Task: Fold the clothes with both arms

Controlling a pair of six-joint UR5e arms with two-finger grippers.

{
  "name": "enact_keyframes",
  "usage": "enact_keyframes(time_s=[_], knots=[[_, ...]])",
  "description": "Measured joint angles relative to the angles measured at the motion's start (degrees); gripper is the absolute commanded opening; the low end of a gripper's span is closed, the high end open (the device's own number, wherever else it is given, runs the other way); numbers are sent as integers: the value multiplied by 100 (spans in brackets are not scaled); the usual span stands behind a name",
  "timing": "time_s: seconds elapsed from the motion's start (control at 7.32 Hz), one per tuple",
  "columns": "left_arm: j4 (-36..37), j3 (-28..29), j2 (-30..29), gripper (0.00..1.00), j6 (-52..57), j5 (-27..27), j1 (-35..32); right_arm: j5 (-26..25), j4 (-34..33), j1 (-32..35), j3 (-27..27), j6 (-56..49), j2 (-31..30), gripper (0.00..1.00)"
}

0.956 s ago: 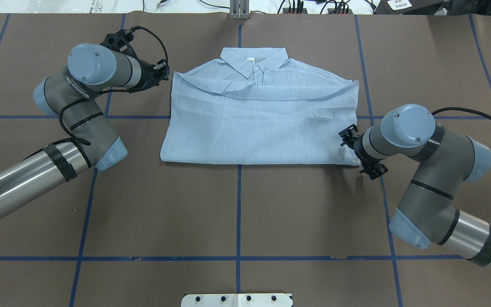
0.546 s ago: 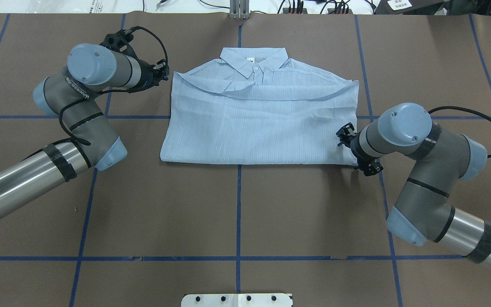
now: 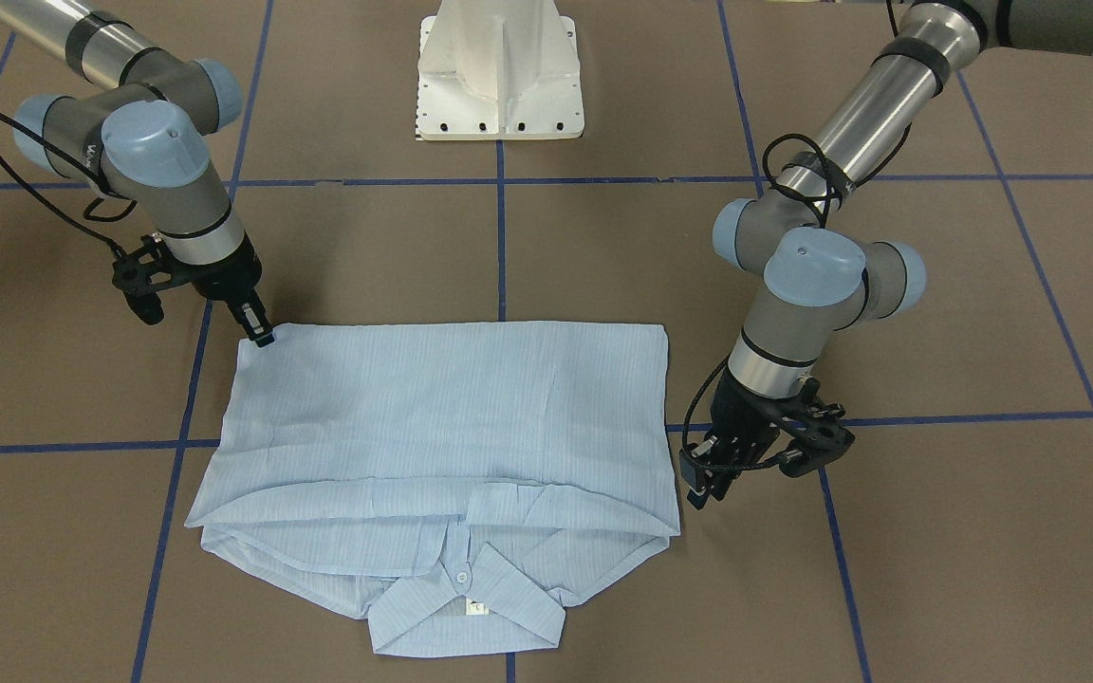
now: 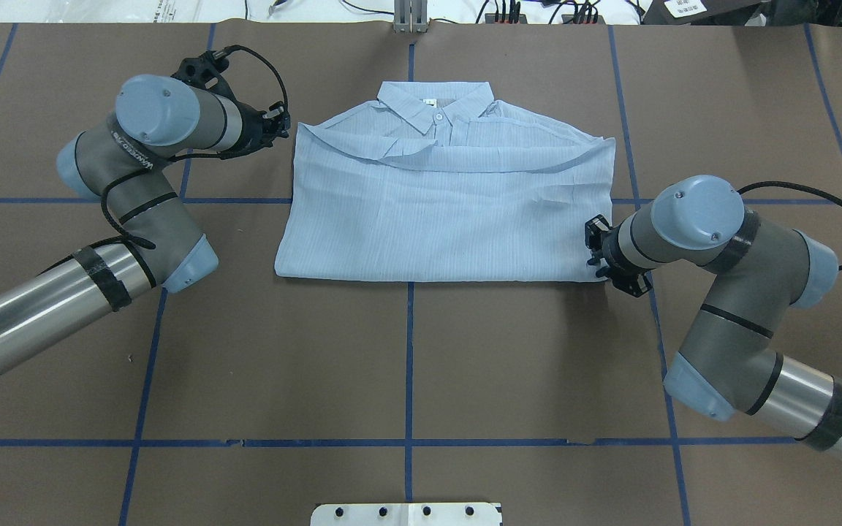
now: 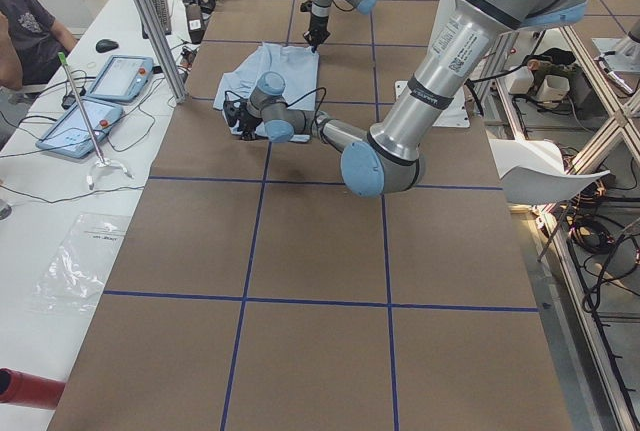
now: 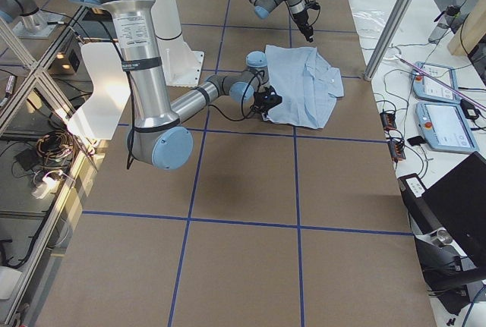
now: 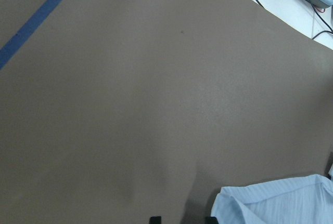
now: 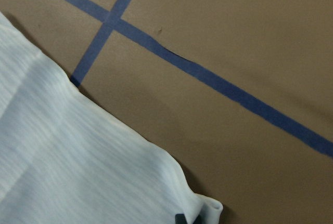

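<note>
We find the right pincer (image 3: 260, 332) pinched narrow on the shirt (image 3: 433, 417) at its hem corner. The left pincer (image 3: 701, 489) hovers parted beside the shoulder, both placed, we judge, for the next fold.

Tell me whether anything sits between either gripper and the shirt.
Nothing visible does. The right gripper is at the shirt's near right corner; the left gripper sits just off its shoulder edge, with only bare table between.
</note>
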Motion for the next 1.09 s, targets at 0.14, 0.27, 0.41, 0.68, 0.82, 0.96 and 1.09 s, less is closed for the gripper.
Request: enact_keyframes(time_s=[0.14, 0.27, 0.41, 0.68, 0.82, 0.96, 1.09], knots=[[2, -2, 1, 40, -2, 2, 0, 7, -17, 2, 135, 2, -91, 0], [2, -6, -3, 40, -23, 4, 0, 26, -63, -1, 390, 8, -266, 0], [2, -55, -3, 40, -62, 0, 2, 87, -185, -65, 833, 17, -602, 0], [214, -544, 82, 40, -109, -35, 67, 474, -753, -597, 1924, 43, -1305, 0], [500, -1027, 195, 40, -141, -140, 146, 894, -1022, -948, 2365, 56, -1548, 0], [750, -1622, 415, 41, -278, -361, 228, 1342, -1163, -1416, 2666, 140, -1717, 0], [865, -2146, 664, 47, -485, -535, 353, 1597, -1218, -1967, 2817, 367, -1818, 99]])
